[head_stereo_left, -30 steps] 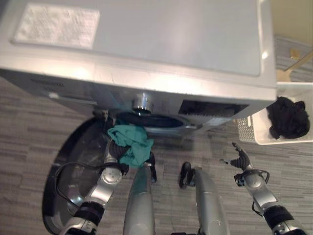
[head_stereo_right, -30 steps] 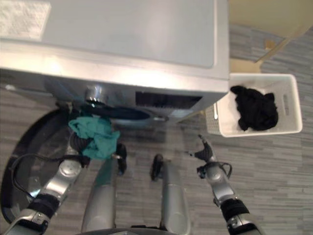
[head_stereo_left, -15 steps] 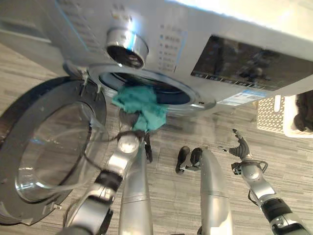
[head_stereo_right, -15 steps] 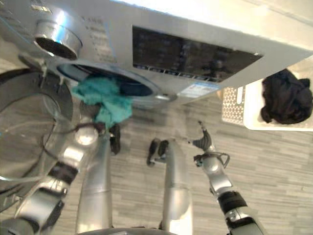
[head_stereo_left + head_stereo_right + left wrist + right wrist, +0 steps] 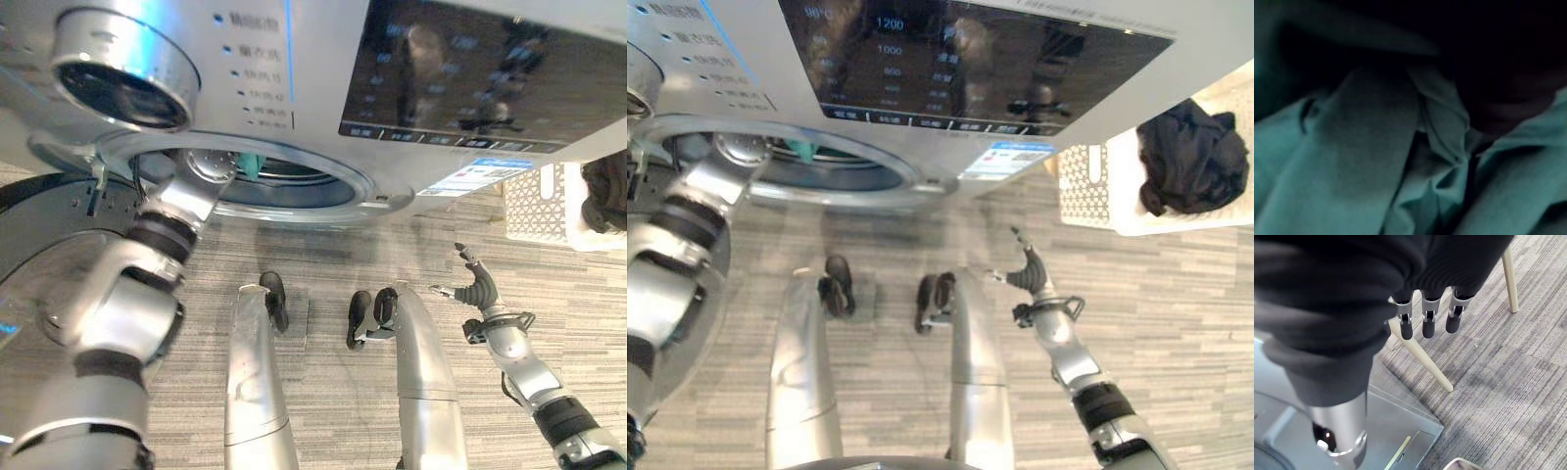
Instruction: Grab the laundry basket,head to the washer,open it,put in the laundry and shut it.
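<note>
Inside silver washer point(image 5: 294, 117) drum: teal cloth point(image 5: 1400, 186), left hand's fingers unreadable | eye views: cloth sliver at opening | right hand point(image 5: 1027, 276) relaxed open above floor | white basket point(image 5: 1097, 186), black laundry point(image 5: 1190, 157)

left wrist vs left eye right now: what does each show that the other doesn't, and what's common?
Left wrist view: a close look at the folds of the teal cloth in the dark of the drum.

Left eye view: the washer with its door opening and control panel, the left arm reaching into that opening, the right hand open over the floor, and the white basket with a dark garment.

Both: the teal cloth, a sliver of it at the opening in the eye view.
</note>
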### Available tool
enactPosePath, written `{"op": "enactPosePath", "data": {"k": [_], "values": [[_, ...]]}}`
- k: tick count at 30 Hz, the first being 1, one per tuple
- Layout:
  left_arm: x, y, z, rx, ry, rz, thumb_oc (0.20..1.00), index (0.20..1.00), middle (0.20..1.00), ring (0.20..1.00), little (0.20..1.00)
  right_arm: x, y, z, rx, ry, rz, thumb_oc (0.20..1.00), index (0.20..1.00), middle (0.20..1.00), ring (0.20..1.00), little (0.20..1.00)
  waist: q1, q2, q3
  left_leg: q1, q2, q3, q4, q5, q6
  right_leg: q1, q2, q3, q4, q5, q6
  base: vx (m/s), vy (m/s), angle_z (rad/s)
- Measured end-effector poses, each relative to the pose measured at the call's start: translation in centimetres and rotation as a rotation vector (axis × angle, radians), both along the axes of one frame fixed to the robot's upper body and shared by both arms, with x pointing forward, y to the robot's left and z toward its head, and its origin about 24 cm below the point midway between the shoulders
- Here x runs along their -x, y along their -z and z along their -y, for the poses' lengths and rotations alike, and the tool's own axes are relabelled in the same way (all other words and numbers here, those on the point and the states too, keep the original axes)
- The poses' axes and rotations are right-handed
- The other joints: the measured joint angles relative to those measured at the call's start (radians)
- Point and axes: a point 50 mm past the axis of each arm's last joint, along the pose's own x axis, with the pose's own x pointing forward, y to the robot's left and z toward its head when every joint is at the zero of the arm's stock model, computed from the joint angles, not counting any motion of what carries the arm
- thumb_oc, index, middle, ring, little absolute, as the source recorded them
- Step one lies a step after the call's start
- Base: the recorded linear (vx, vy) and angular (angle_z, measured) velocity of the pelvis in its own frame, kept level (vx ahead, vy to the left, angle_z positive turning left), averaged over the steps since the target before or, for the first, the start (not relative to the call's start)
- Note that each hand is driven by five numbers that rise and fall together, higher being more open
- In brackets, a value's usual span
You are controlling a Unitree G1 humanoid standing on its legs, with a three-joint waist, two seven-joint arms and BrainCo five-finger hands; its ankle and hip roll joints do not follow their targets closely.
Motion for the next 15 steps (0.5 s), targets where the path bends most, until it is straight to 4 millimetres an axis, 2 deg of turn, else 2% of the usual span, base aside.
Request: {"op": "enactPosePath", "data": {"k": [2,3,5,9,15], "values": [[0.0,-0.9,0.1,-0.177,-0.061,0.006,1.000,1.000,1.000,1.000,1.000,0.2,-0.1,0.7,0.003,0.006,-0.001,1.000,1.000,1.000,1.000,1.000,0.006,0.005,-0.001,-0.012,-0.002,0.002,0.001,0.001,0.002,-0.013,-0.004,0.002,0.002,0.000,0.000,-0.01,0.004,0.04],[-0.5,-1.0,0.1,-0.363,-0.134,-0.042,1.000,1.000,1.000,1.000,1.000,0.2,-0.1,0.7,-0.011,-0.002,-0.003,1.000,1.000,1.000,1.000,1.000,0.006,0.005,-0.001,-0.015,-0.009,0.001,0.001,0.002,0.003,-0.015,-0.004,0.002,0.003,0.000,0.000,-0.01,0.004,0.03],[-0.8,-0.3,0.1,-0.457,-0.159,-0.115,1.000,1.000,1.000,1.000,1.000,0.2,-0.3,0.6,-0.021,-0.014,0.005,1.000,1.000,1.000,1.000,1.000,0.007,0.005,-0.001,-0.016,-0.010,0.001,0.000,0.002,0.002,-0.016,-0.005,0.003,0.003,-0.001,-0.001,0.00,0.011,0.02],[-1.1,0.4,0.4,-0.530,-0.149,-0.216,1.000,1.000,1.000,1.000,1.000,0.1,-1.0,0.7,-0.027,-0.031,0.025,1.000,1.000,1.000,1.000,1.000,0.008,0.005,-0.001,-0.012,-0.009,0.003,-0.004,0.000,0.000,-0.017,-0.003,0.008,0.002,-0.001,-0.002,0.00,0.016,0.00],[-1.2,0.5,0.7,-0.481,-0.115,-0.228,1.000,1.000,1.000,1.000,1.000,0.5,-0.7,1.2,-0.006,-0.036,-0.001,1.000,1.000,1.000,1.000,1.000,0.028,0.005,-0.001,0.001,-0.009,0.014,-0.020,0.001,0.000,-0.017,-0.003,0.019,-0.005,-0.001,-0.001,0.00,0.000,0.00]]}}
